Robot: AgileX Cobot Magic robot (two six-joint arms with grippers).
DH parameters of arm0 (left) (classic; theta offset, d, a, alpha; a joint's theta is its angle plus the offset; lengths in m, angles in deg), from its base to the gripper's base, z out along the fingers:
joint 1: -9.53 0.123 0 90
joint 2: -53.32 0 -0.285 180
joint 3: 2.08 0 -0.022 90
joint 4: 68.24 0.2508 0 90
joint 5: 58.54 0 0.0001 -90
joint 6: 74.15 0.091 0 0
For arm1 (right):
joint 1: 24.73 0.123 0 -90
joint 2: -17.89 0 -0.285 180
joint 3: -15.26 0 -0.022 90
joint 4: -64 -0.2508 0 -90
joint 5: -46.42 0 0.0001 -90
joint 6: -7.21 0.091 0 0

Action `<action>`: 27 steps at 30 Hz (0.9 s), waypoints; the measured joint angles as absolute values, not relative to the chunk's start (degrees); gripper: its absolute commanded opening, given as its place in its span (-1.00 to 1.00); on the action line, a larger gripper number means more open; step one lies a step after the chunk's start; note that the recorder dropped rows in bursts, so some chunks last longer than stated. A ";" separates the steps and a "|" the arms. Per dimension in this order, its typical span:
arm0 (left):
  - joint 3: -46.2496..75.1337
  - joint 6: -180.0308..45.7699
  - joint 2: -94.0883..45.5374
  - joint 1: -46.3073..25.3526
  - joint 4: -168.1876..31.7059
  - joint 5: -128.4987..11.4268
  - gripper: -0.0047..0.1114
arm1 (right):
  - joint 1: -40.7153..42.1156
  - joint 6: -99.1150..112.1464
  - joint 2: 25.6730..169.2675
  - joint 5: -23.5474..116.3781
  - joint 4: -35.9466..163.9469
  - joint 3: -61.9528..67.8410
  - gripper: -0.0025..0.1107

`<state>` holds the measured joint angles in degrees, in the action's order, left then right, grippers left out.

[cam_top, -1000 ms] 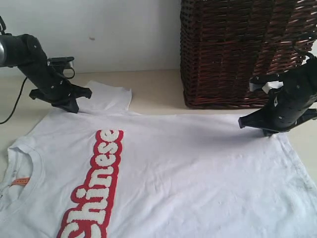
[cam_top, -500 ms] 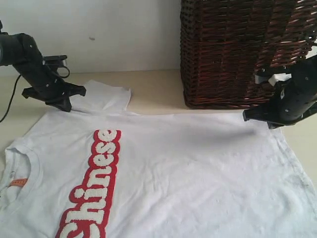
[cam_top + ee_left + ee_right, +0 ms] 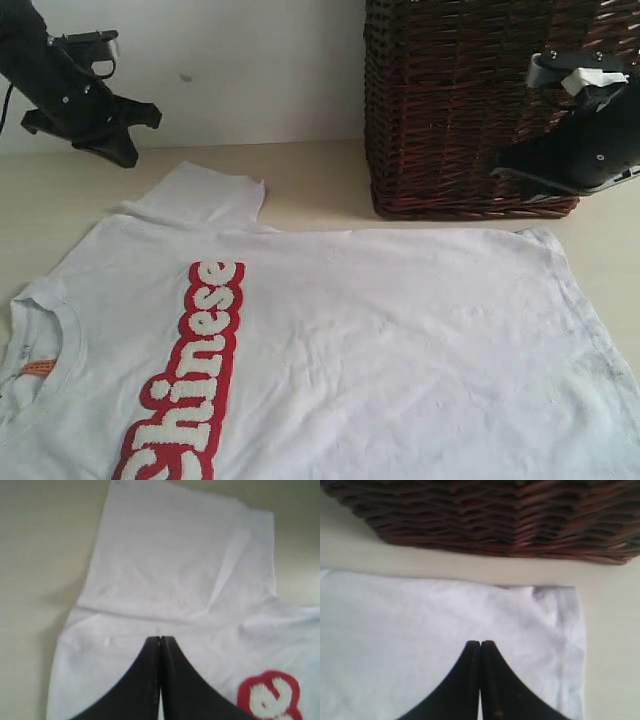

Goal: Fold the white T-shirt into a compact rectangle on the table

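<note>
Since the white T-shirt lies flat and unfolded on the desk just before the basket, the right claw hangs by the basket's front and the left claw well away from it, each pinched closed and empty, likely waiting to take the shirt's edge.

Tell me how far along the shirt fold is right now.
Done: the T-shirt lies spread flat on the table, print up, one sleeve out; no fold is visible. In hand: nothing. The left gripper, shut, hangs above that sleeve, and the right gripper, shut, above the hem corner by the basket; neither holds cloth. Left: every fold.
</note>
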<state>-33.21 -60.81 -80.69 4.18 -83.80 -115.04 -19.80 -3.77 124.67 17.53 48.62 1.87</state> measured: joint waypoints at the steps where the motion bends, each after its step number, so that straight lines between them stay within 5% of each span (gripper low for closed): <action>1: -30.78 -60.54 -79.26 4.10 -83.80 -115.23 -0.92 | -19.80 -6.56 123.71 15.58 45.57 1.87 -0.96; 17: 22.18 -54.73 -51.50 2.24 -85.19 -105.04 -0.92 | -13.51 -9.61 110.44 0.70 44.09 -2.99 -0.96; 27: 20.04 -56.09 -60.07 2.24 -85.19 -95.45 -0.92 | -13.51 -8.56 110.02 2.75 44.51 -3.53 -0.96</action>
